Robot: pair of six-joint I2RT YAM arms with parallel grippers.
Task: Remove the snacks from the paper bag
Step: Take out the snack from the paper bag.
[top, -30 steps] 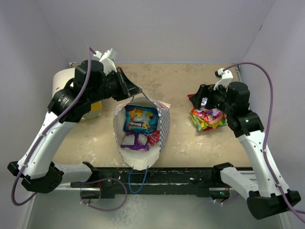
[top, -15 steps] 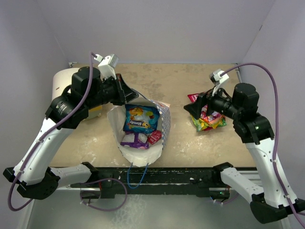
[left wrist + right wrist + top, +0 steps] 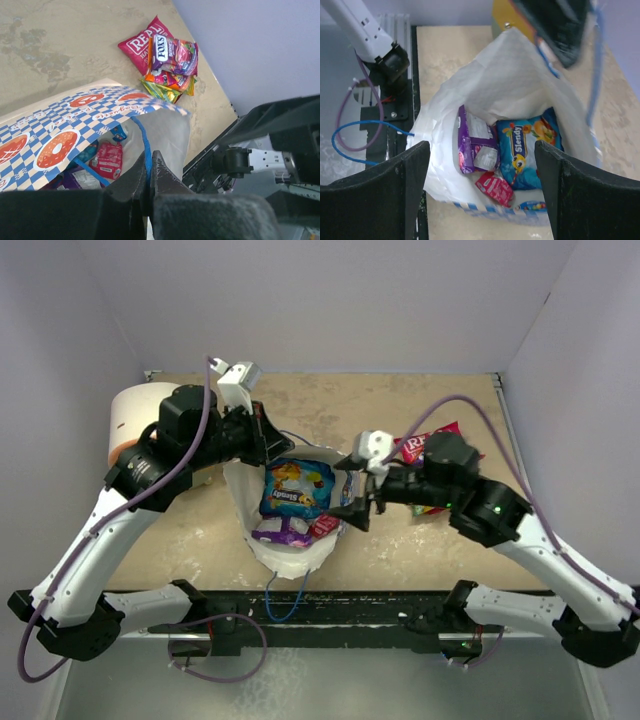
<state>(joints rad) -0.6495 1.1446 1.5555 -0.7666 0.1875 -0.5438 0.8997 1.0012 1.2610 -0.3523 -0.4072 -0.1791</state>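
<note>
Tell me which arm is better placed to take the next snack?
Right: the right pincer, open, hangs at the mouth of the paper bag, facing the blue packet. The left pincer is shut on the bag's blue handle.

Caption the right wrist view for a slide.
Open right gripper above the paper bag containing a blue Slendy packet, purple packet and red packet.

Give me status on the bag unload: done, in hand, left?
Done: a pile of packets lies on the table outside the paper bag. In hand: left gripper shut on the bag's blue handle, holding it open; right gripper open, empty, over the mouth. Left: blue packet, purple packet, small red packet inside.
</note>
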